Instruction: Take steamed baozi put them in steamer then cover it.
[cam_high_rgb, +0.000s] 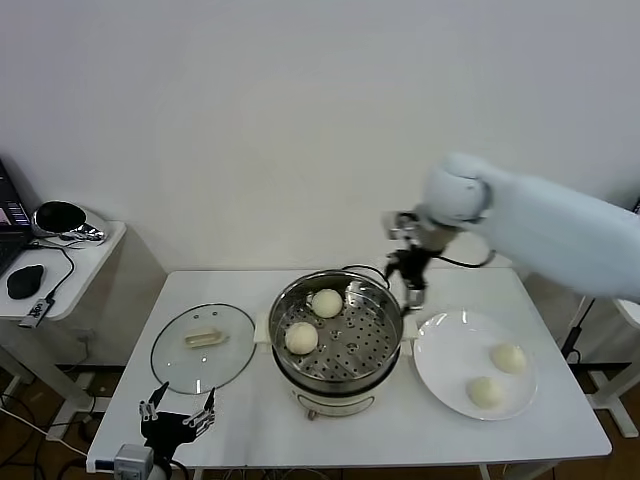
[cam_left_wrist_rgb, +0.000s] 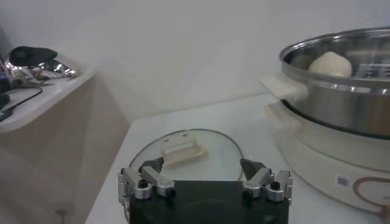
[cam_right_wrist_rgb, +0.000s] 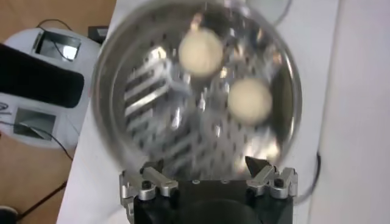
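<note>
In the head view, the steamer (cam_high_rgb: 337, 342) is sitting mid-surface (cam_high_rgb: 250, 430) with two steamed baozi (cam_high_rgb: 327, 302) lying on its perforated tray, close to each other. Two more buns are resting on the white plate (cam_high_rgb: 440, 372) just to its right. The cover (cam_high_rgb: 204, 346) is lying flat to the steamer's left. The right tool (cam_high_rgb: 411, 283) is hanging released and empty over the steamer's far right rim. The left tool (cam_high_rgb: 177, 417) is idling, spread, near the surface's front edge below the cover.

In the left wrist view, the left tool (cam_left_wrist_rgb: 207, 176) is gaping empty before the cover (cam_left_wrist_rgb: 183, 152), with the steamer (cam_left_wrist_rgb: 341, 91) beside it.

In the right wrist view, the right tool (cam_right_wrist_rgb: 207, 176) is standing released above the steamer (cam_right_wrist_rgb: 183, 128), with both baozi (cam_right_wrist_rgb: 202, 52) showing inside.
</note>
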